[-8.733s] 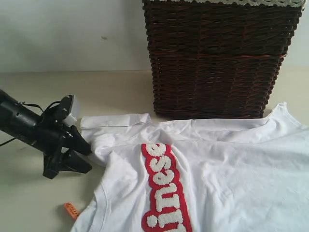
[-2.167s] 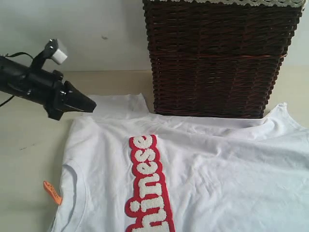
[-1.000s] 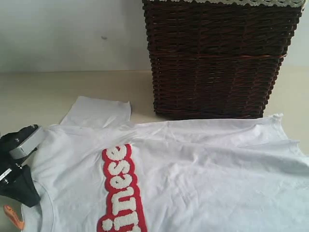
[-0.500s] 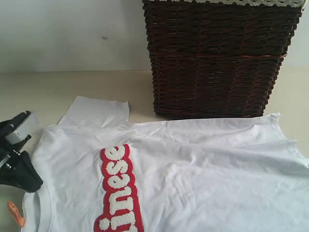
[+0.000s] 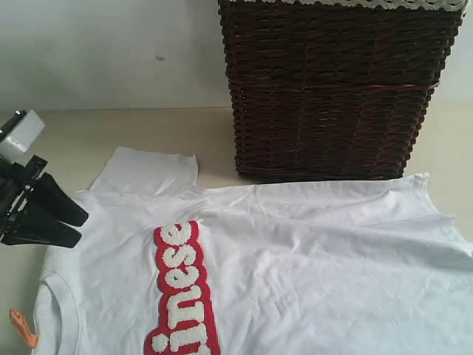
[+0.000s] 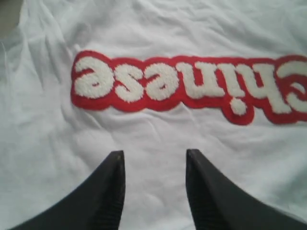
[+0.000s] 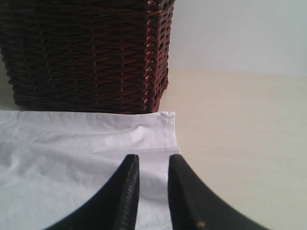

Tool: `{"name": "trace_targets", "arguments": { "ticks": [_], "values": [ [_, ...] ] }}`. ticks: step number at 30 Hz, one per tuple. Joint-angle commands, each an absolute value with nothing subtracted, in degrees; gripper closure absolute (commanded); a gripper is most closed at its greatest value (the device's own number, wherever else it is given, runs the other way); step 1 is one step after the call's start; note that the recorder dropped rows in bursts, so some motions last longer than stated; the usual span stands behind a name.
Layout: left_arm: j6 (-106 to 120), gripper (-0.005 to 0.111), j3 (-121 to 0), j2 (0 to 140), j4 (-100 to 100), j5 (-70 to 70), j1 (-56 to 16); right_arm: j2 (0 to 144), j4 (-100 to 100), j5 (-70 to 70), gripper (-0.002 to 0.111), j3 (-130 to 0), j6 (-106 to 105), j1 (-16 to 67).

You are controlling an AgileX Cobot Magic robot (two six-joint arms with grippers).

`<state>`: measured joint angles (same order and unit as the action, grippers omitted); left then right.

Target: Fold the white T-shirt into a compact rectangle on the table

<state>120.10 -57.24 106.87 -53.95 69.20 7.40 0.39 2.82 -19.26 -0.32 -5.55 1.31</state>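
1. The soft white short-sleeved T-shirt (image 5: 295,251) lies spread flat on the wide pale beige table (image 5: 148,133). Its far edge is close in front of the dark brown wicker basket (image 5: 332,89).
2. Fuzzy white letters outlined in red (image 5: 181,288) run across its chest, and a small orange tag (image 5: 22,329) shows beside the collar.
3. The left gripper (image 5: 80,228) is at the shirt's shoulder edge, jaws apart, holding nothing.
4. The right gripper (image 7: 152,158) hangs over a hem corner, jaws slightly apart, empty.

Exterior view low, facing basket (image 5: 332,89), left wrist view close over shirt (image 5: 310,259), apparently shared
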Motion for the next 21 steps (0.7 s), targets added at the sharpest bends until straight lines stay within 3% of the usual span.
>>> {"name": "trace_targets", "arguments": {
  "ticks": [1, 9, 16, 21],
  "values": [
    [120.11, 0.065, -57.47, 108.02, -55.41, 69.96, 2.27, 0.00, 2.92, -18.80, 0.085, 0.00, -5.69, 1.30],
    [113.07, 0.062, -57.47, 108.88, -46.86, 64.32, -1.35, 0.00, 3.01, -18.80, 0.085, 0.00, -5.69, 1.30],
    [107.25, 0.020, -53.29, 103.65, -26.79, 64.32, -1.15, 0.00, 3.01, -18.80, 0.085, 0.00, -5.80, 1.30],
    [103.82, 0.012, -47.54, 99.98, -21.41, 60.55, -1.15, 0.00, 3.01, -18.80, 0.085, 0.00, -5.80, 1.30]
  ]
}}
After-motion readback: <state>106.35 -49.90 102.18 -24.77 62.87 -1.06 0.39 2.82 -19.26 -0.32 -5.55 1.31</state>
